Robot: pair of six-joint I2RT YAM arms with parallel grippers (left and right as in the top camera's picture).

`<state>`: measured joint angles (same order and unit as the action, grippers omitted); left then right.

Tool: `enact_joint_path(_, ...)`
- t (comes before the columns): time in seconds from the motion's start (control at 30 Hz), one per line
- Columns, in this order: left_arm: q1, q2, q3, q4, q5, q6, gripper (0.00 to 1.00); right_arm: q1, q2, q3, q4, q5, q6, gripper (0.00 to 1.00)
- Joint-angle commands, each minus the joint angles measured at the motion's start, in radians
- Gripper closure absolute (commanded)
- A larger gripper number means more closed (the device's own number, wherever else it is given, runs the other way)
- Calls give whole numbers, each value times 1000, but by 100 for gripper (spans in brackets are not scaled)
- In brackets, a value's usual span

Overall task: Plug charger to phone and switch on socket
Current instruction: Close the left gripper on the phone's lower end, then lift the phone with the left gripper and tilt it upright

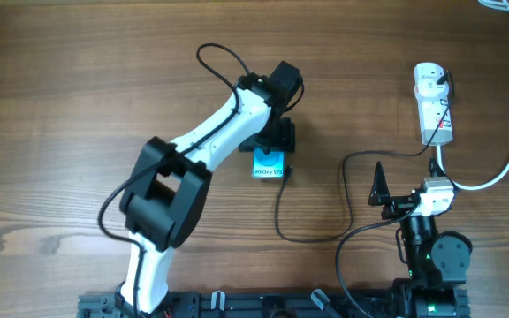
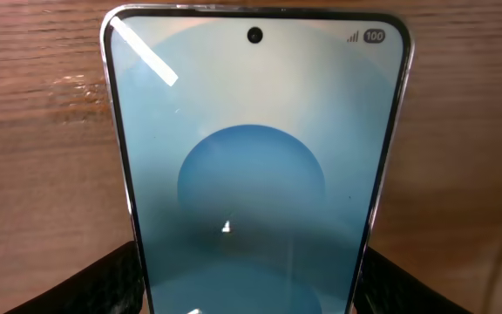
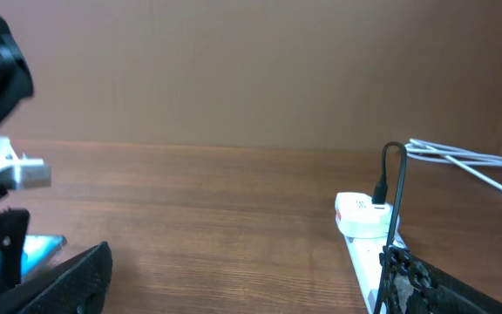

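Observation:
The phone (image 1: pixel 269 166) is held up over mid-table, its teal end with the "Galaxy S25" text showing below my left gripper (image 1: pixel 277 140). In the left wrist view the phone (image 2: pixel 255 157) fills the frame and my left gripper (image 2: pixel 251 301) has a finger against each long edge. The charger (image 1: pixel 278 212) runs as a thin black cable from the plug in the socket (image 1: pixel 433 106) and loops round to the phone's near end; its tip shows just beside the near right corner. My right gripper (image 1: pixel 406 184) is wide open and empty (image 3: pixel 251 296), just in front of the socket (image 3: pixel 369 218).
The socket's white lead (image 1: pixel 502 168) curves off to the right edge and shows in the right wrist view (image 3: pixel 460 157). The charger cable (image 3: pixel 399 192) hangs right beside my right gripper's right finger. My left arm (image 1: pixel 201 146) spans the table's middle.

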<state>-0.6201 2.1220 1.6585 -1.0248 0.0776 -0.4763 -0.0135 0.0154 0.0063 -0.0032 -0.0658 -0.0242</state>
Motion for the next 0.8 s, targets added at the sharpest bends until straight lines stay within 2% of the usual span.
enact_joint_path(0.0,-5,-70,-2,-22,57,-3,25,7,-5,-1,3,10,1,0)
enact_joint_path(0.4,-4,-82,-2,-53,586,-3,24,7,-5,-1,3,10,1,0)
enact_joint_path(0.77,-3,-82,-2,54,1169,-3,25,7,-5,-1,3,10,0,0)
